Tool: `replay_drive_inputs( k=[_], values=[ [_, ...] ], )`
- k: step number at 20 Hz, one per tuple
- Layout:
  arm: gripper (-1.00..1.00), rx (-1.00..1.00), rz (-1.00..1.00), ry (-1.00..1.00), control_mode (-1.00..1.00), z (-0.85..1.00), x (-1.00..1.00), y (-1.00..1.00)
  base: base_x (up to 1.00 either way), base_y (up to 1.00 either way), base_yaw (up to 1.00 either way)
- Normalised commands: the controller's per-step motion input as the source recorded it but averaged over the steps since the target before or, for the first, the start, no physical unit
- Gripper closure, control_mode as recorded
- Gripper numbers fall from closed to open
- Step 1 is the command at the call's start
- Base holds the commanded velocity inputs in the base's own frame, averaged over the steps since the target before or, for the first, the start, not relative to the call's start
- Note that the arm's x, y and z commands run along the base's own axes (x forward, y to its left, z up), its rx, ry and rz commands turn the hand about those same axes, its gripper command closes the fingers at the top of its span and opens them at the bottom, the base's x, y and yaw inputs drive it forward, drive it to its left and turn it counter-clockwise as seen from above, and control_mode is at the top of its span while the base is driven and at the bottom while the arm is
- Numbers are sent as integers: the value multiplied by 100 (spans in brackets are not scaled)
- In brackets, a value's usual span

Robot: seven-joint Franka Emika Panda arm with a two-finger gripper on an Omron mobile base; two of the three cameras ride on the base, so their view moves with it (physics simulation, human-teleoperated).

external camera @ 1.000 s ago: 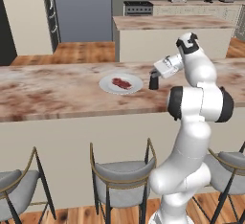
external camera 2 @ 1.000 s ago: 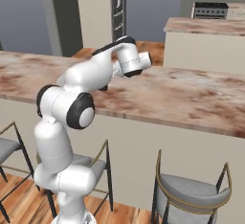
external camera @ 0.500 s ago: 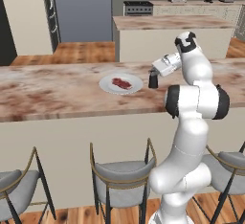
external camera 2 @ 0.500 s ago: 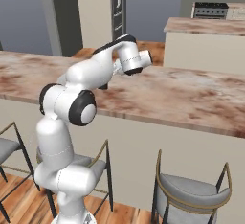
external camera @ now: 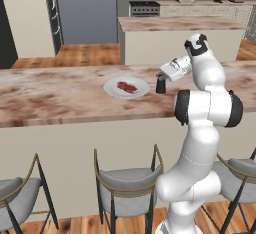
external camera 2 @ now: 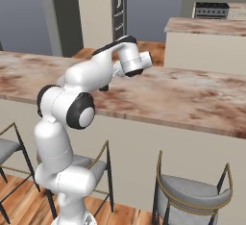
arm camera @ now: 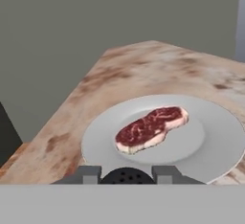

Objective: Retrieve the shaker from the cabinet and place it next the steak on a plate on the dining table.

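Hand view: we see round white plate (arm camera: pixel 210 156) w/ dark red steak (arm camera: pixel 150 128); gripper (arm camera: pixel 126 174) clamped on small black cylindrical shaker (arm camera: pixel 126 175), just beside plate.

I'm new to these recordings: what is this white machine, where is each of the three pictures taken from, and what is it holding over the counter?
The machine is a white jointed robot arm on a driving base, in a rendered kitchen. Two pictures come from cameras on the base, behind the arm to its left and right. The third comes from a camera on the hand, looking along the gripper. The gripper is shut on a small black cylindrical shaker, just beside a round white plate. On the plate lies a small dark red steak. The plate rests on the long brown-and-beige marbled dining table. Grey bar stools stand in front.
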Motion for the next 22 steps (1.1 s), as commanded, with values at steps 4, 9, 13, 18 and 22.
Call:
replay_drive_inputs(
  k=[4,9,13,18,22],
  values=[
    [100,0,0,0,-100,-25,-23,0,0,0,0],
    [100,0,0,-13,-100,-15,14,0,0,0,0],
    [100,0,0,-16,-100,0,33,0,0,0,0],
    [100,0,0,-5,-100,-7,26,0,0,0,0],
    [100,0,0,4,-100,-20,12,-1,0,0,0]
  ],
)
